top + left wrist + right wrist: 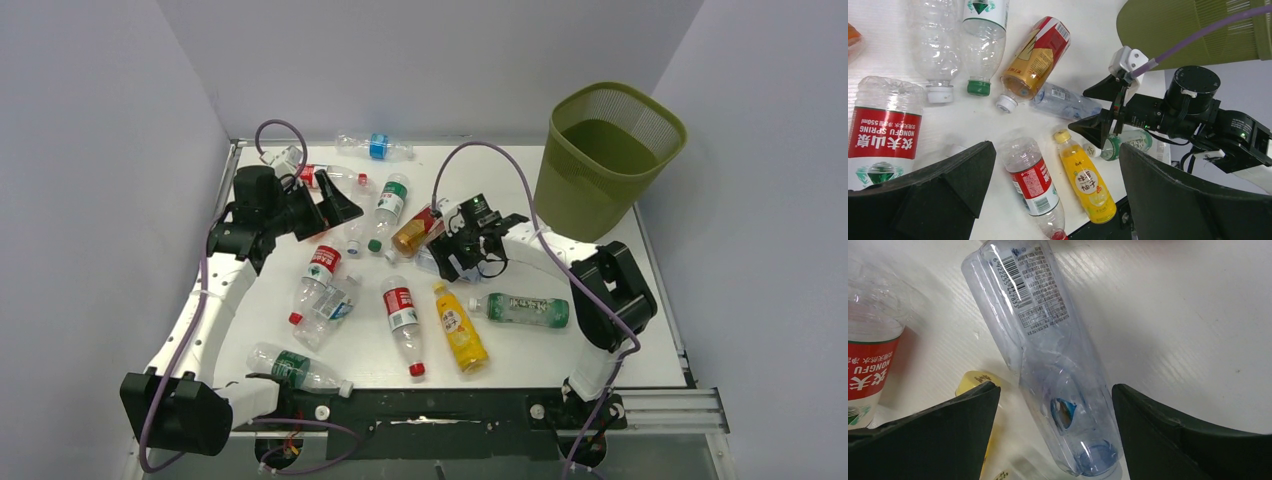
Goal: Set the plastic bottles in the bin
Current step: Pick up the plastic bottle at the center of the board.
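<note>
Right wrist view: my right gripper [1054,395] stands wide, its two dark fingers [948,425] on either side of a clear bottle [1043,340] that lies flat on the white worktop [1198,315]. As far as I can tell, neither finger touches it. The bottle runs at a slant across the gap, with the barcode print at its far end, so it is not square to my jaws. I judge the step in hand to be the pick of this one bottle.

To do it well, I would first turn my wrist a little so that I close across the bottle's width, not along its slant. I would grip near the middle of the body and come low enough to meet it at its widest line. The thin plastic will probably dent and could squirt out, so the squeeze should be slow and then firm.

A red-labelled bottle [868,370] and a yellow cap [973,380] sit just beside the finger on the left of this view, and I should not trap them.

In the top view the bin [585,195] stands at the far right corner, well apart and much taller than a bottle, so the lift must clear its rim. My left gripper [335,205] is also spread wide, holding nothing, over the bottles at the far left.
</note>
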Available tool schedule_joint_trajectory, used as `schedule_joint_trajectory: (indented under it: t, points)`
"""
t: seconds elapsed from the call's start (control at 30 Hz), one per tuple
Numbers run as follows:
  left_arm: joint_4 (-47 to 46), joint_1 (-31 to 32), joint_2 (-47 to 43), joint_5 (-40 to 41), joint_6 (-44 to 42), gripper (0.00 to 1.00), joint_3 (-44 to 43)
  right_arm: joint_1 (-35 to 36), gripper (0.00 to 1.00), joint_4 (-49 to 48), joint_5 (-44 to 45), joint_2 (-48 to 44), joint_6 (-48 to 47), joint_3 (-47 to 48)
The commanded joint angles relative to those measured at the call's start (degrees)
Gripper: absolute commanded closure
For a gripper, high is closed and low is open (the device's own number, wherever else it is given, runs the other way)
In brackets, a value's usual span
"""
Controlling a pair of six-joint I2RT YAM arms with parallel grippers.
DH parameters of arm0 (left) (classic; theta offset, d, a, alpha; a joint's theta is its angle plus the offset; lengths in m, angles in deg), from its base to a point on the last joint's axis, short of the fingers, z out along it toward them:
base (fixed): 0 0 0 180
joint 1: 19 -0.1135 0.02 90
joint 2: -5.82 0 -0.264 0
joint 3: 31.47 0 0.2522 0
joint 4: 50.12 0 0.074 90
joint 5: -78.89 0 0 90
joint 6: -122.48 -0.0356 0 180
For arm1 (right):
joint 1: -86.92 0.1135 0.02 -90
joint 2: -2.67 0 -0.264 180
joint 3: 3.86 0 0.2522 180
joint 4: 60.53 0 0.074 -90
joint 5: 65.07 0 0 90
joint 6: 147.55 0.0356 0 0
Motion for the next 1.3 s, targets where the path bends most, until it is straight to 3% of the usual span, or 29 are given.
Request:
schedule_joint_trajectory:
  t: [0.0,0.13,0.4,0.63,0.93,1.27]
  points:
    - [-4.6,0.8,-0.1,-2.6,-0.1,0.02,-0.5,0.4,0.17,-3.2,-0.4,1.0,0.0,0.6]
    - [-5.6,1.4,0.3,-3.0,-0.1,0.02,-0.4,0.6,0.30,-2.9,1.5,1.6,0.5,0.6]
    - [-7.1,3.9,0.3,-2.4,1.0,0.02,1.0,0.6,0.44,-1.9,4.1,1.6,0.3,0.7]
    - [-6.7,4.5,0.8,-1.5,0.7,0.02,-0.2,0.3,0.52,1.8,7.5,-6.5,-0.4,2.1]
    - [-7.8,4.6,2.0,-1.6,0.7,0.02,-0.2,-5.5,0.55,5.4,9.2,-17.3,0.0,8.0]
    - [-9.0,4.6,2.4,-2.3,0.7,0.02,0.9,-16.1,0.51,6.6,15.2,-16.4,1.8,29.3]
